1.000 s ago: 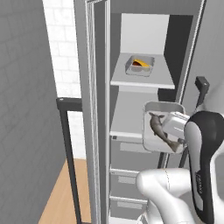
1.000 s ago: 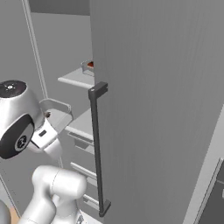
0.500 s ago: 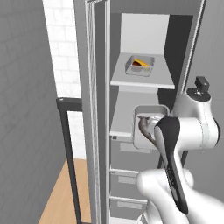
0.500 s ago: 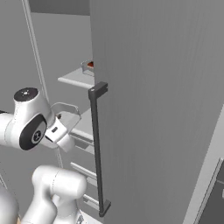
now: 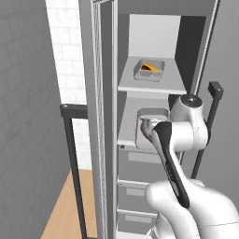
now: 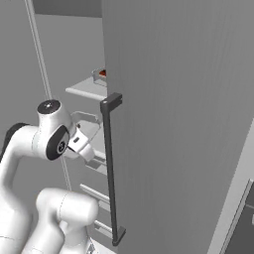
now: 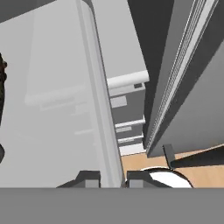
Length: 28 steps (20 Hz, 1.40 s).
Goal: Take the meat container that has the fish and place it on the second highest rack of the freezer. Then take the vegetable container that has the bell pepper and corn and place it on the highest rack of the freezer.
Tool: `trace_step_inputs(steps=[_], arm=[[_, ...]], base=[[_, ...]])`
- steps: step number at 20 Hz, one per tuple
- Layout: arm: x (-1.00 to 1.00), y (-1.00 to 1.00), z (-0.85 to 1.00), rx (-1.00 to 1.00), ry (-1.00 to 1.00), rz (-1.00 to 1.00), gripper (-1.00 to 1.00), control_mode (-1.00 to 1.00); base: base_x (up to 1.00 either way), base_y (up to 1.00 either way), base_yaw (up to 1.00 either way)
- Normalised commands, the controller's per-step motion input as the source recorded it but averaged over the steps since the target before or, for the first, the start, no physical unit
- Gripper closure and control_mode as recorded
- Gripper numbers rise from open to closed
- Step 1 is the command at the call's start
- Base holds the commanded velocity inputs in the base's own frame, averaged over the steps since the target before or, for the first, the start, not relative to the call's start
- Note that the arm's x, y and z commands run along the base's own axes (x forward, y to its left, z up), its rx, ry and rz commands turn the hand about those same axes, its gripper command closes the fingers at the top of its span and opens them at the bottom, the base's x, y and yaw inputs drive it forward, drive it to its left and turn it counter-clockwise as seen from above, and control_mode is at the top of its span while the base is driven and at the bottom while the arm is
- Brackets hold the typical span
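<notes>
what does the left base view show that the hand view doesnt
Left base view alone: the top shelf carrying the tray with corn, and the fish in its tray at the second shelf.

Hand view alone: the gripper shut on that tray's rim, seen from close up.

Both: the freezer's grey drawers and its open door.

Matt grey freezer [image 5: 105,116], wood floor [image 5: 70,210]
</notes>
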Motion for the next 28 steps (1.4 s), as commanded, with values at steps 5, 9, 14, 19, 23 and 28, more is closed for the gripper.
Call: trace_step_inputs(steps=[5, 9, 14, 19, 23, 28], arm=[[0.41, -0.12, -0.26, 0.00, -0.01, 0.00, 1.00, -1.00], [0.46, -0.01, -0.36, -0.01, 0.00, 0.00, 1.00, -1.00], [0.40, -0.25, -0.22, 0.00, 0.00, 0.00, 1.00, -1.00], [0.47, -0.17, -0.23, 0.00, 0.00, 0.00, 1.00, -1.00], [0.39, 0.03, -0.25, -0.02, 0.00, -0.02, 1.00, -1.00], [0.46, 0.03, -0.32, -0.02, 0.00, -0.02, 1.00, -1.00]], base=[[0.00, 0.00, 0.00], [0.00, 0.00, 0.00], [0.00, 0.00, 0.00], [0.00, 0.00, 0.00], [0.00, 0.00, 0.00], [0.00, 0.00, 0.00]])
